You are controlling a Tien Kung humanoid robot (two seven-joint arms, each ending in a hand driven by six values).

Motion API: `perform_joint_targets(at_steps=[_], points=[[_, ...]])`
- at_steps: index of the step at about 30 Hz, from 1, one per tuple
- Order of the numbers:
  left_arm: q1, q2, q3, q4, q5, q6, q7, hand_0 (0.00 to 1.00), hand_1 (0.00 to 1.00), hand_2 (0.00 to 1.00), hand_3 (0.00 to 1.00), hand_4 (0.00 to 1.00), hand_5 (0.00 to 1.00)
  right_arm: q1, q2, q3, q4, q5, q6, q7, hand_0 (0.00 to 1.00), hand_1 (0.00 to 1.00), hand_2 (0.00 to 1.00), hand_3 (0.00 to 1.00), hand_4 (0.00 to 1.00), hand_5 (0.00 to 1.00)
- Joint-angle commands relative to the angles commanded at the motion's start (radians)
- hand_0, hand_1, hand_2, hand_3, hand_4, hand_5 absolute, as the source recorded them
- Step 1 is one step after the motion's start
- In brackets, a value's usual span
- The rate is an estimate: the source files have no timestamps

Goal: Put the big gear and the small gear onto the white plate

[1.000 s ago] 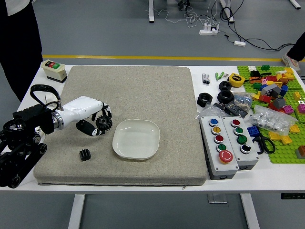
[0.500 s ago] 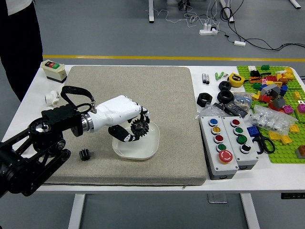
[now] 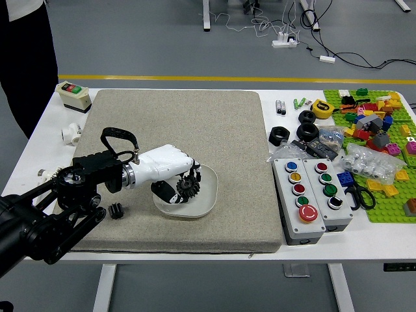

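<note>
Holding a big black toothed gear (image 3: pixel 188 188) over a rounded white plate (image 3: pixel 208 190), just left of centre.
The robot's black-and-white left hand (image 3: pixel 168 166) pinches it; the small black ridged gear (image 3: pixel 116 210) lies on the grey-beige cloth mat (image 3: pixel 240 156), lower left.

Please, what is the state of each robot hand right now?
Left hand: closed, holding the big gear over the white plate.
Right hand: not in view, so it cannot be told.

Big black gear (image 3: pixel 188 187) over white plate (image 3: pixel 207 197), small black gear (image 3: pixel 116 210) nearby
</note>
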Motion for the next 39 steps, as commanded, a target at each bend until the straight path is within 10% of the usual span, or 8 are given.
perform_joint_targets(at_steps=[15,29,39], points=[[0.037,0.025,-0.132,-0.100,0.000,-0.059,-0.014,0.437,0.681,0.796,0.822,0.998,0.525,0.000,0.001,0.007,-0.001,-0.003,-0.003,0.001,0.728,0.756,0.803,0.684,0.867,0.686],[0.260,0.185,-0.376,-0.332,0.000,-0.262,0.031,0.416,0.605,0.679,0.714,0.998,0.319,-0.009,0.001,0.027,-0.003,-0.020,-0.008,0.002,0.725,0.752,0.802,0.683,0.866,0.683],[0.415,0.148,-0.452,-0.372,0.000,-0.255,0.072,0.393,0.592,0.662,0.696,0.998,0.309,-0.017,0.006,0.013,-0.005,-0.018,-0.011,0.003,0.721,0.751,0.802,0.682,0.865,0.683]])
